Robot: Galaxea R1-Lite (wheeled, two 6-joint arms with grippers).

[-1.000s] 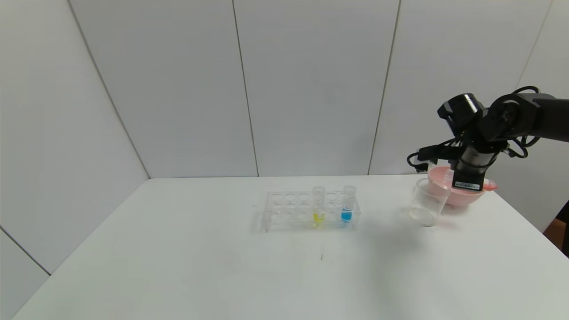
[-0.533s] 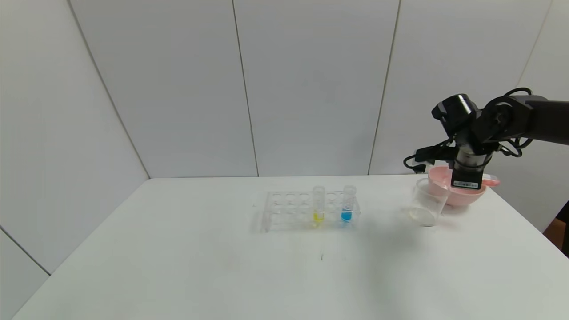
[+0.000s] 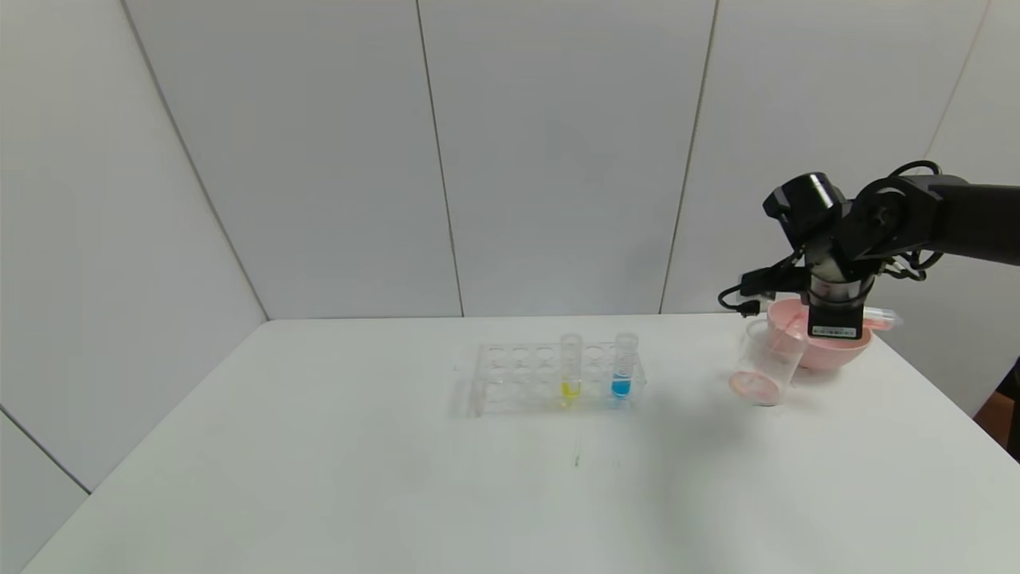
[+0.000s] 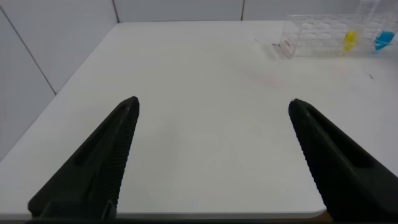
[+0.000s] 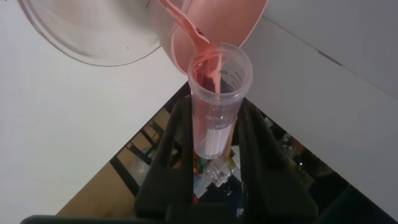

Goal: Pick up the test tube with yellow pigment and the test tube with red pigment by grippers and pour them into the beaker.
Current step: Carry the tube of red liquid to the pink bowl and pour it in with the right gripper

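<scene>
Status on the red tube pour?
Right hand shut on clear red-pigment test tube, tipped, pouring into clear plastic beaker. Left hand open, idle. Nothing blocking.

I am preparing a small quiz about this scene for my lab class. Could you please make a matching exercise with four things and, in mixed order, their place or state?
Things:
1. Small clear tube with yellow liquid
2. Small clear tube with red liquid
3. Clear tapered plastic beaker
4. Left gripper

States:
A. Tipped over, pouring
B. Open, holding nothing
C. Upright in the clear rack
D. Pink liquid on its bottom

Pairs: 1-C, 2-A, 3-D, 4-B
</scene>
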